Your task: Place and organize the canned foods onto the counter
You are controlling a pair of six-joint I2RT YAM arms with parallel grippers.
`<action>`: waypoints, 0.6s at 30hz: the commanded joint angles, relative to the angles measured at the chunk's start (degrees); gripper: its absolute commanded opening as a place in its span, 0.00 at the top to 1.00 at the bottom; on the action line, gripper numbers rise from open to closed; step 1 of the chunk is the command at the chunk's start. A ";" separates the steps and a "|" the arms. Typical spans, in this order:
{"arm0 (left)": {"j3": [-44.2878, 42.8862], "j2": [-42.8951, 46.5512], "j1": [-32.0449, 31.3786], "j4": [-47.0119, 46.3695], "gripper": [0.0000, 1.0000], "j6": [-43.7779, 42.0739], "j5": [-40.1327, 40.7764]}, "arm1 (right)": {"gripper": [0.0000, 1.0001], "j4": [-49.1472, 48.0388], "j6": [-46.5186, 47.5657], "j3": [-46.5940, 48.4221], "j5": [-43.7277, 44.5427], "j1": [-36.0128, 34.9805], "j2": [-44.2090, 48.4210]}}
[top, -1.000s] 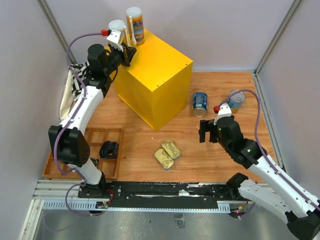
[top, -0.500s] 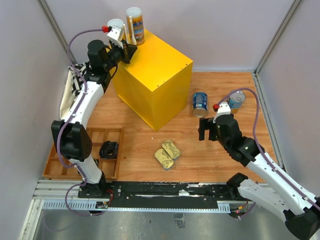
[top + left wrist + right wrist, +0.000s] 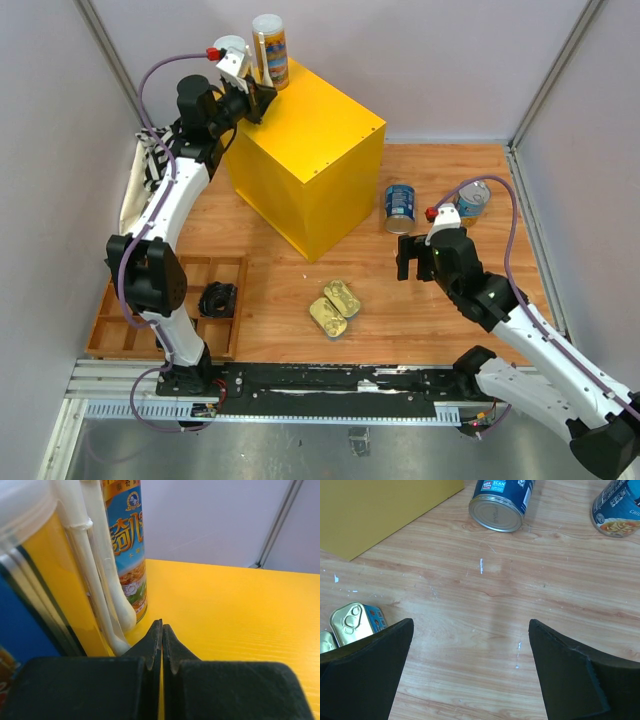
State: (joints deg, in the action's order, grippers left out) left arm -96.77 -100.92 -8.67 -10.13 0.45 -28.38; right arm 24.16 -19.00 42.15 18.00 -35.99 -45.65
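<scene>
Our right gripper (image 3: 471, 625) hangs wide open and empty. The nearer blue-labelled silver-topped can (image 3: 502, 502) lies on the wooden tabletop (image 3: 485, 595) straight ahead, its silver end toward the fingers. Our left gripper (image 3: 161, 630), closed on nothing, is well away atop the bright yellow box counter (image 3: 310, 130).

Left side: your left hand (image 3: 262, 100) has crept further over the yellow counter (image 3: 320, 130), closer to the labelled tall can (image 3: 270, 50); its arm has drawn in nearer the counter | Right side: your right hand (image 3: 413, 265) has edged slightly away from you.
</scene>
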 commanded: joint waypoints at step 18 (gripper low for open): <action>-4.10 -2.48 2.69 -0.31 1.00 0.83 -4.31 | 0.02 -2.50 -0.38 1.92 -0.75 1.19 -2.95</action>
State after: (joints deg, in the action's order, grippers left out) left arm -98.59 -102.65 -6.57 -10.11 0.49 -30.87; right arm 23.16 -19.03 42.28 17.56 -35.97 -48.34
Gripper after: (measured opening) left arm 0.009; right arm 0.984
